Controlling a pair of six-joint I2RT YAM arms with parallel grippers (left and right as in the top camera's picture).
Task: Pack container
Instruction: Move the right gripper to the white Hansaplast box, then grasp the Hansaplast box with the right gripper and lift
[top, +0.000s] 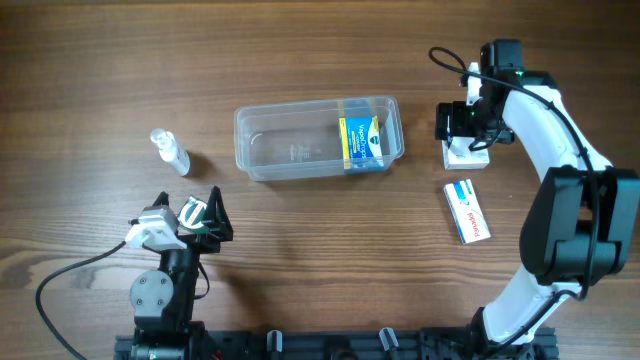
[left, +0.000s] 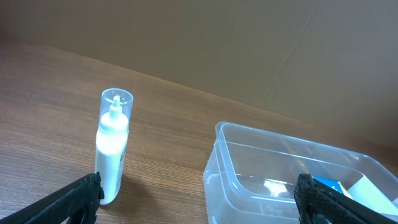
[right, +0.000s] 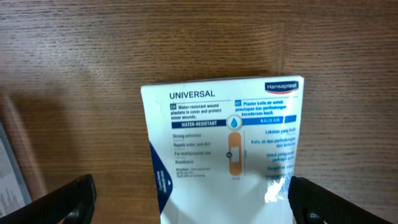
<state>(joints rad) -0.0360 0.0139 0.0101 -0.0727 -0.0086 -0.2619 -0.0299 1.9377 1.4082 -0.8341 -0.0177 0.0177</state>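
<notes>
The clear plastic container lies at the table's middle, with a blue and yellow box inside its right end. My right gripper hangs open right of it, over a white plaster box. In the right wrist view that white box lies between the spread fingers, and the left finger stands well clear of it. Low at the front left my left gripper is open and empty. Its view shows the container ahead on the right and a small white bottle on the left.
The small capped bottle stands left of the container. A second white box with red and blue print lies flat on the wood, nearer the front than the right gripper. The left arm's cable trails at the front left.
</notes>
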